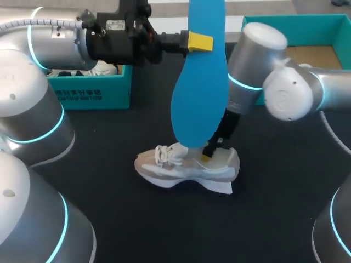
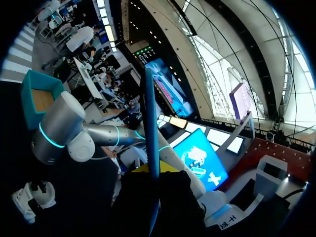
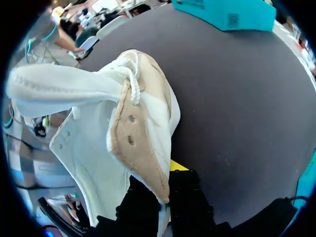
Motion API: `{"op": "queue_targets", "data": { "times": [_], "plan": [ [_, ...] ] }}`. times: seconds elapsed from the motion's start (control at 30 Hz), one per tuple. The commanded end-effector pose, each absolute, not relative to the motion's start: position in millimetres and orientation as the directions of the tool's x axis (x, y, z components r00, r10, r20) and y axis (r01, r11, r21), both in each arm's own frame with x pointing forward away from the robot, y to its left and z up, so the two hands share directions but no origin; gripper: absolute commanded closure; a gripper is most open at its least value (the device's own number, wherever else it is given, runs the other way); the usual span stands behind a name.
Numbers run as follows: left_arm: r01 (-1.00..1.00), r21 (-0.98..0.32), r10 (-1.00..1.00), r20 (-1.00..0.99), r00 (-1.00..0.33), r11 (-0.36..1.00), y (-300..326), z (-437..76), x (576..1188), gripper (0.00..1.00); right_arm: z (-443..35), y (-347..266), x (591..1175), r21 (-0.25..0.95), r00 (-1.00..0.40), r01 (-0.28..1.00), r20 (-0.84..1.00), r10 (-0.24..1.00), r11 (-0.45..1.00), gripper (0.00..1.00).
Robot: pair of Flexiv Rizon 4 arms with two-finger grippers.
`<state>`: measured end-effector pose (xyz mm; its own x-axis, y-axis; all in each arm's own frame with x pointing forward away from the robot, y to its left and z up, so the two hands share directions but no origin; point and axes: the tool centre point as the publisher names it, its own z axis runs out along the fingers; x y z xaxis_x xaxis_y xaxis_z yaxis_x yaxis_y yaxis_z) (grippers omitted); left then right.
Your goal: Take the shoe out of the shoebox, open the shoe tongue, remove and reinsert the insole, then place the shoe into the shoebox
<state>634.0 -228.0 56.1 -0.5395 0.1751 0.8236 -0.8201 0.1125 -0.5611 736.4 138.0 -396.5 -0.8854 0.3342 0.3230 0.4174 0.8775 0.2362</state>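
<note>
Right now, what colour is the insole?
Plain bright blue, no pattern visible. The insole shows best in the head view.

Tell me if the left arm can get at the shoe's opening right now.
Probably yes. The left arm holds the insole upright, its lower end high above the shoe opening. The right arm grips the collar beside it with its jaws, which narrows the way.

Head camera sits high behind the robot, looking steeply down on the table (image 1: 109, 181) from mid range. Left wrist camera's up in the air, sighting edge-on along the insole (image 2: 149, 123) toward the right arm (image 2: 64, 131), with the shoe (image 2: 32, 200) small and low. Right wrist camera's jammed against the shoe, facing across the table. All three share the shoe; head and left wrist share the insole.
</note>
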Motion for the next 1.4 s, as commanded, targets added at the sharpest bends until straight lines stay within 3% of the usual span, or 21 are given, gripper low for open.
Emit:
{"op": "queue_targets", "data": {
  "times": [0.03,0.43,0.53,0.67,0.8,1.2,1.4],
  "plan": [
    [-0.820,-0.561,0.174,0.824,-0.539,0.112,-228.1,55.1,633.1,1.00,-378.9,126.1,723.6,0.143,-0.736,0.651,0.359,0.574,0.746,1.00],
    [-0.820,-0.561,0.174,0.824,-0.539,0.112,-228.1,55.1,633.1,1.00,-378.9,126.1,723.6,0.143,-0.736,0.651,0.359,0.574,0.746,1.00],
    [-0.820,-0.561,0.174,0.824,-0.539,0.112,-228.1,55.1,633.1,1.00,-377.3,126.7,720.2,0.206,-0.628,0.777,0.312,0.713,0.595,1.00],
    [-0.820,-0.561,0.174,0.824,-0.539,0.112,-228.1,55.1,633.1,1.00,-373.0,130.2,715.5,0.298,-0.521,0.845,0.270,0.810,0.444,1.00],
    [-0.820,-0.561,0.174,0.824,-0.539,0.112,-228.1,55.1,633.1,1.00,-373.9,138.6,710.8,0.292,-0.377,0.908,0.263,0.888,0.299,1.00],
    [-0.820,-0.561,0.174,0.824,-0.539,0.112,-228.1,55.1,633.1,1.00,-389.5,148.3,708.8,0.324,-0.076,0.946,0.231,0.970,-0.003,1.00],
    [-0.820,-0.561,0.174,0.824,-0.539,0.112,-228.1,55.1,633.1,1.00,-392.2,151.0,718.6,0.328,-0.085,0.945,0.279,0.957,-0.012,1.00]
  ]
}}
